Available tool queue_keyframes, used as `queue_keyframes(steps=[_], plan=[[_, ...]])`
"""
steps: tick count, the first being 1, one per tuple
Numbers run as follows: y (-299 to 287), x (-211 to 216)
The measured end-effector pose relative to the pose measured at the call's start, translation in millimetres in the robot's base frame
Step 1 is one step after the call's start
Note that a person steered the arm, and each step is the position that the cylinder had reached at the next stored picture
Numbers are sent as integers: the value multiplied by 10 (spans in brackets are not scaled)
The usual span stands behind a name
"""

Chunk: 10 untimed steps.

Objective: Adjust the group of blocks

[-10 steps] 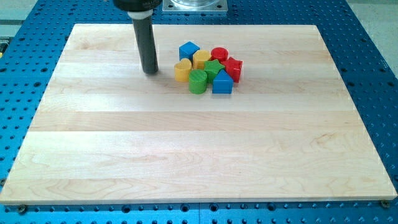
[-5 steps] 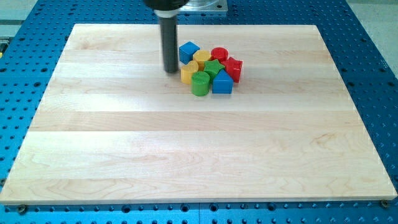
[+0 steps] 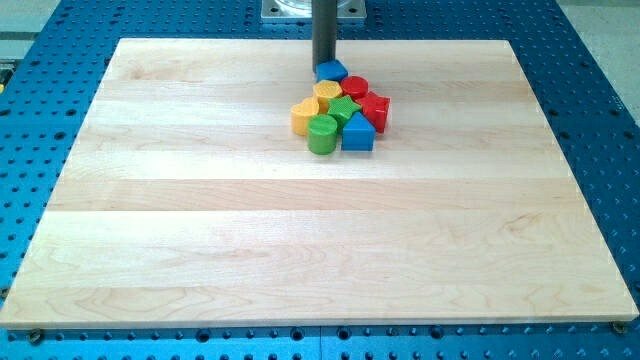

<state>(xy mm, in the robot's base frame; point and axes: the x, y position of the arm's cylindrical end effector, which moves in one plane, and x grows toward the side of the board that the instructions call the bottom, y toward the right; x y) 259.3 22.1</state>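
My tip point(image 3: 324, 68) stands at the top edge of a tight cluster of blocks, upper centre of the wooden board point(image 3: 200, 240). It touches the top-left of a blue cube point(image 3: 334, 72), the topmost block. Below the cube lie a yellow block point(image 3: 327, 93) and a red cylinder point(image 3: 355, 87). Further down are a yellow heart point(image 3: 302, 117), a green star point(image 3: 344, 110) and a red star point(image 3: 375, 108). A green cylinder point(image 3: 322, 133) and a blue house-shaped block point(image 3: 358, 134) form the bottom row.
The board lies on a blue perforated table point(image 3: 600, 120). A grey metal base plate point(image 3: 290, 10) sits at the view's top behind the rod.
My tip has moved right and toward the view's top, from left of the cluster to its top edge. The blue cube has shifted right and up; the yellow heart has moved slightly right.
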Motion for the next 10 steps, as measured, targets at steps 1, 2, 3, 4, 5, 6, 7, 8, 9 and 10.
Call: queue_keyframes(steps=[1, 2, 3, 4, 5, 6, 7, 8, 9, 10], plan=[[58, 75], [58, 186], [32, 247], [-183, 308], [-142, 467], [-537, 430], [-850, 786], [-704, 867], [-553, 951], [-551, 974]])
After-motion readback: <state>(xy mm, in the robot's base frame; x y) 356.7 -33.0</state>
